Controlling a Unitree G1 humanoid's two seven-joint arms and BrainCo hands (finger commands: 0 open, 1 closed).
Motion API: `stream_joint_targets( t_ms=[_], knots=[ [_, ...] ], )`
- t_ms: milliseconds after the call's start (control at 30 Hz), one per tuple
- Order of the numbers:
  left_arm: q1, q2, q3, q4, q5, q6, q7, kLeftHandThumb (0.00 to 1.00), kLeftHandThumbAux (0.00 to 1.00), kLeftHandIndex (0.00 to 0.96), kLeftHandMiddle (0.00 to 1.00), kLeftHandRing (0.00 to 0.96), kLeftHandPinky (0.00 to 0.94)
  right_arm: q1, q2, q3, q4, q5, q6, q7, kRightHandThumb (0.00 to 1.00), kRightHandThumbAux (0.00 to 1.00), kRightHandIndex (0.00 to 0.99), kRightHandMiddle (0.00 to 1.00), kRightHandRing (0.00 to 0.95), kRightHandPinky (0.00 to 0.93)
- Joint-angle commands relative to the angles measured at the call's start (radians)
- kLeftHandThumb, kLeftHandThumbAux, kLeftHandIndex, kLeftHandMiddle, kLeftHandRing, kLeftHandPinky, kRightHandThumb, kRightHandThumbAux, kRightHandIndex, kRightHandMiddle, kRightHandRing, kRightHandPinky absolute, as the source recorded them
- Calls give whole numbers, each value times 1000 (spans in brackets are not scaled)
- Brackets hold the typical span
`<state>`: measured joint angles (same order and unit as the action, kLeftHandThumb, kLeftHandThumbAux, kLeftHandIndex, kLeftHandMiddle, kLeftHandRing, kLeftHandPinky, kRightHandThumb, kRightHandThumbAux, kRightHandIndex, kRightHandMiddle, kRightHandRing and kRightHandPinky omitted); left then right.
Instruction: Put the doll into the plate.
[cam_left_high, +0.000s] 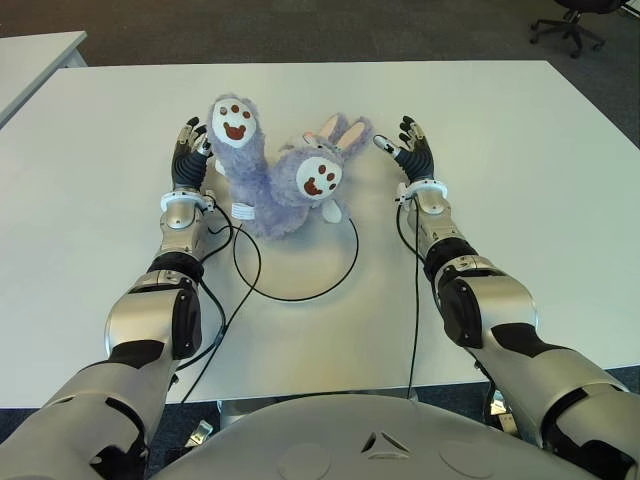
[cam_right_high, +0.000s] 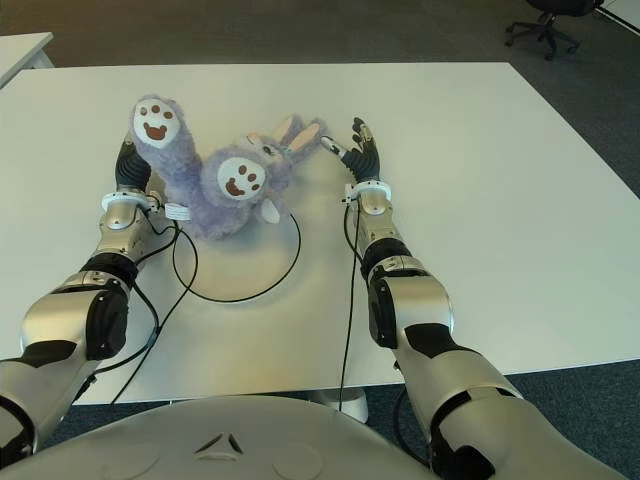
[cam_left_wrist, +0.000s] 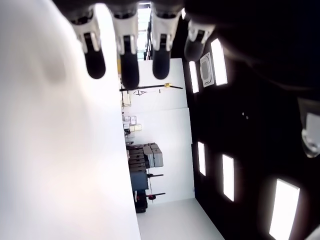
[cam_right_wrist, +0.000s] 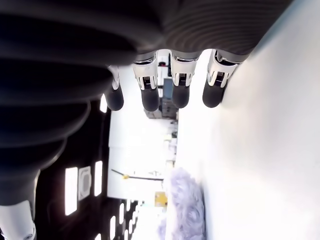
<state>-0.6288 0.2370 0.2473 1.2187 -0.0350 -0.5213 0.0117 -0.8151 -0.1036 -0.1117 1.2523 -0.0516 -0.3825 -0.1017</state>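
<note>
The purple plush doll (cam_left_high: 285, 185) is seen lying on its back on the white counter (cam_left_high: 520, 180), two white-soled feet raised, its rump overlapping the far edge of a thin black ring (cam_left_high: 296, 262) that seems to serve as the plate. It is judged light, soft and compressible, so a squeeze from both sides of the body is advised. The left hand (cam_left_high: 190, 150) is placed just beside one raised leg, the right hand (cam_left_high: 412, 148) near the ears; both are held with fingers extended, grasping nothing.
</note>
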Motion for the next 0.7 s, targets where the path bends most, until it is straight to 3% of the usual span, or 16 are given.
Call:
stream_joint_targets(
  t_ms=[33,233,367,700],
  knots=[
    [76,-45,-23,56,18,50,4,0,382,8,148,180,158,67,15,-5,68,3,121,31,0,629,48,64,53,51],
    [77,-48,-31,56,22,43,16,0,377,4,143,175,151,67,12,-12,73,8,138,49,0,639,43,68,57,58],
    [76,-50,-33,55,21,40,21,0,369,2,150,193,194,66,10,-17,77,9,156,56,10,673,42,72,63,84],
    [72,-56,-26,56,12,41,23,0,378,7,157,192,174,65,5,-9,85,-7,217,51,105,733,60,70,62,73]
  ],
)
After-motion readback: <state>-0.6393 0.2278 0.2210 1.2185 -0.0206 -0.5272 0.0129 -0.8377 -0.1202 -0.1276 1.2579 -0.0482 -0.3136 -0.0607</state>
